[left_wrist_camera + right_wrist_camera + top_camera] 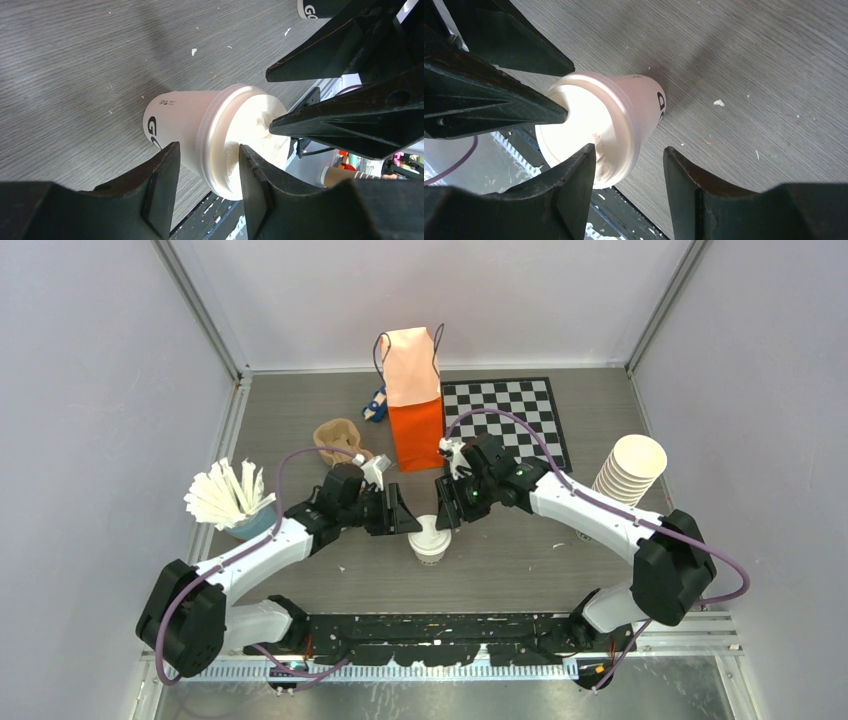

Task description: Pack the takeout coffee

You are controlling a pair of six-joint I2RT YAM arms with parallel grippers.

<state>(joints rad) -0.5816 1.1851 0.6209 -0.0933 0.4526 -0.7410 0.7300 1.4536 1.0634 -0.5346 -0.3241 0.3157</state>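
Observation:
The takeout coffee (430, 539), a small white paper cup with a white sip lid, stands on the grey table between both arms. It also shows in the left wrist view (200, 125) and the right wrist view (614, 110). My left gripper (408, 518) (207, 146) is open, its fingers straddling the lid's rim, one over the lid top and one beside the cup wall. My right gripper (445, 515) (630, 147) is open, one finger over the lid edge and the other over bare table. The orange paper bag (413, 400) stands upright behind them.
A tall stack of lidless white cups (628, 470) stands at the right. A blue holder of white sticks (228, 500) is at the left. A brown cup carrier (337, 438) and a blue object (375, 405) lie left of the bag. A checkerboard mat (510, 415) lies behind.

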